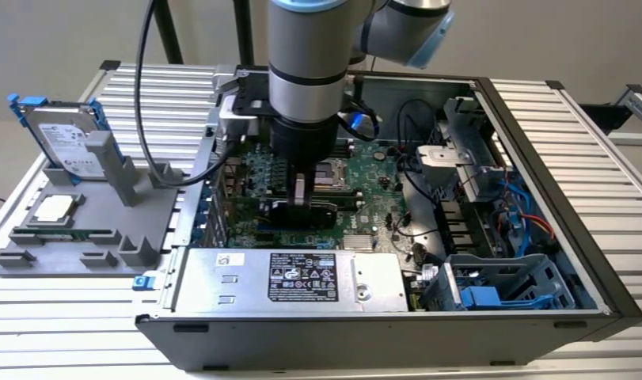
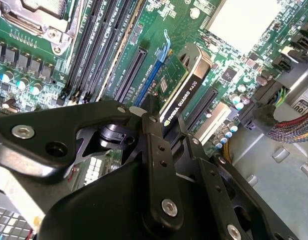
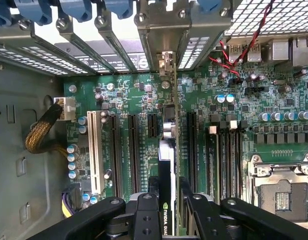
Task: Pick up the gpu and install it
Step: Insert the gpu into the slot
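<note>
- One gpu, held edge-down over the motherboard inside the open pc case; in the first wrist view its metal bracket end sits by the rear slot covers.
- Tool: fingers clamped on the gpu from both sides, black cooler face visible in the second wrist view.
- Step in hand, by my read: install phase; pickup done, card lined up w/ a long expansion slot. Can't tell if the edge connector is already seated.
- Next move calls for: straight, square press into the slot, bracket kept flush w/ the rear opening; no tilt.
- Other items: hard drive upright in gray fixture on tabletop, well apart from case.
</note>
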Controlling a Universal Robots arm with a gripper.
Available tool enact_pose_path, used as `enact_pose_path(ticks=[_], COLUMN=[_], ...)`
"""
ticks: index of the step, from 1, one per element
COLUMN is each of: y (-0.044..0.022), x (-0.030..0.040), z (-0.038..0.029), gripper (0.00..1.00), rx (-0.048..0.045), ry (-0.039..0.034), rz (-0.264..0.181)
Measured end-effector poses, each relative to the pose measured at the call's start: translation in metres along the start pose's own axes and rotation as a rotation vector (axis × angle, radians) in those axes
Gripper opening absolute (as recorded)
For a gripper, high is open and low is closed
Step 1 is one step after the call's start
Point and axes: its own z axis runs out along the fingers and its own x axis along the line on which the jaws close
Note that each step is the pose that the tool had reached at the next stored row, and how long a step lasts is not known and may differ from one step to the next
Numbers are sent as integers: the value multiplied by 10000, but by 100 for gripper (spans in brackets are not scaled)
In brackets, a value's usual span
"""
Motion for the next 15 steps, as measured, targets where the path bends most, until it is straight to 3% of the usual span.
enact_pose_path(ticks=[4,9,15], y=[5,5,4], x=[1,-1,-2], z=[14,84,91], gripper=[0,0,0], rx=[-8,-15,-7], ry=[5,11,5], rz=[5,5,6])
